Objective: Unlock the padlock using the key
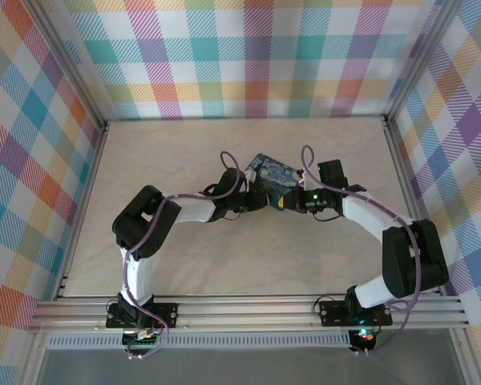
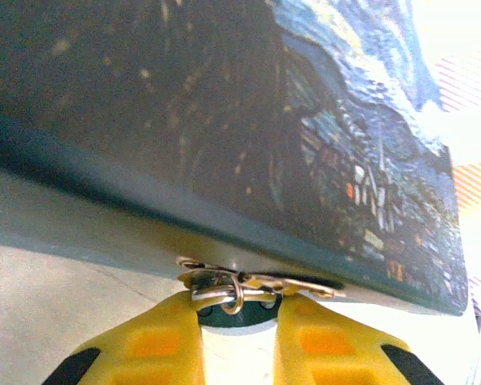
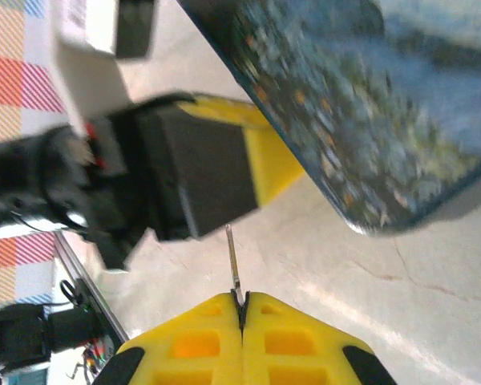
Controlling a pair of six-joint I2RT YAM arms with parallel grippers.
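The left jaws stand a little apart, their yellow fingers (image 2: pixel 164 341) set on either side of the padlock (image 2: pixel 224 290), a small silvery piece with a wire ring looped at its front and a dark bluish part below. It sits pinched between the fingertips, just under the lower edge of the box (image 2: pixel 224 120), whose night-sky picture rises over it; whether lock and box touch cannot be told. The right jaws are pressed fully together, yellow fingers (image 3: pixel 192 345) meeting along one line, and the key (image 3: pixel 232 255) stands up from that seam as a thin metal sliver, held by its lower end. Its tip points toward the black and yellow end of the left arm (image 3: pixel 200 172), close by but with a gap between them. The box lies to the right of the key in that view, resting on the pale bench (image 3: pixel 369 289). From above, both arms reach in from the near edge and meet at the middle of the bench, their ends against the near side of the box.
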